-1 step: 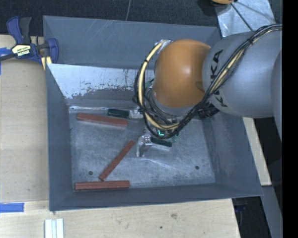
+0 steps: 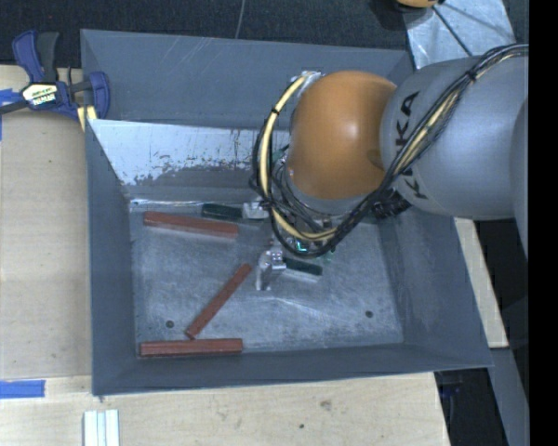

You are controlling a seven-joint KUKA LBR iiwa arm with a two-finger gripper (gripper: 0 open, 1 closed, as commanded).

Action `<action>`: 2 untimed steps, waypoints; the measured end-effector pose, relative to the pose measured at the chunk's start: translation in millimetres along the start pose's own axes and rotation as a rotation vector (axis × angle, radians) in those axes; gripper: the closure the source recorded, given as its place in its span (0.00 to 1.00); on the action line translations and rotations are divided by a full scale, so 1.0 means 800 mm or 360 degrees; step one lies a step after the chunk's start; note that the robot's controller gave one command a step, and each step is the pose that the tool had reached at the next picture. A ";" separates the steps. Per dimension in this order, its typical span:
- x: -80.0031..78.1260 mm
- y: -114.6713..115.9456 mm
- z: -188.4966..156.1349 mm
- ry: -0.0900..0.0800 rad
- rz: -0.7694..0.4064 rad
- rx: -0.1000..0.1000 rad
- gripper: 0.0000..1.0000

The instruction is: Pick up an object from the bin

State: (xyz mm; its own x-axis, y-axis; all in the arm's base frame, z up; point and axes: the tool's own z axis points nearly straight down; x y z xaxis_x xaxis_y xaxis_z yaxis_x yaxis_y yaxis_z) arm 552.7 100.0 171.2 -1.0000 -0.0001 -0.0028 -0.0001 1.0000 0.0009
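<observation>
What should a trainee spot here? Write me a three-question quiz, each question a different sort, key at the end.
1. How many brown sticks lie in the bin?
2. True or false: the pincer hangs over the bin's left wall.
3. Which stick lies nearest the pincer? A. the slanted stick B. the one along the view's bottom C. the one at top left

Key: 1. Three. 2. False; it is near the floor's middle. 3. A.
</observation>
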 end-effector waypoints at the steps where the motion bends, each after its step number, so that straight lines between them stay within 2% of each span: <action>1: 0.016 0.018 0.118 -0.0019 -0.0001 -0.0004 1.00; 2: 0.016 0.018 0.118 -0.0019 0.0000 -0.0004 1.00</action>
State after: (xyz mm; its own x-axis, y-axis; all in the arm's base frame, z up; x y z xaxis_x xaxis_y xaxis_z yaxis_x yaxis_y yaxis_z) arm 540.1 114.2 76.8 -0.9999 -0.0001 -0.0146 -0.0001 1.0000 0.0035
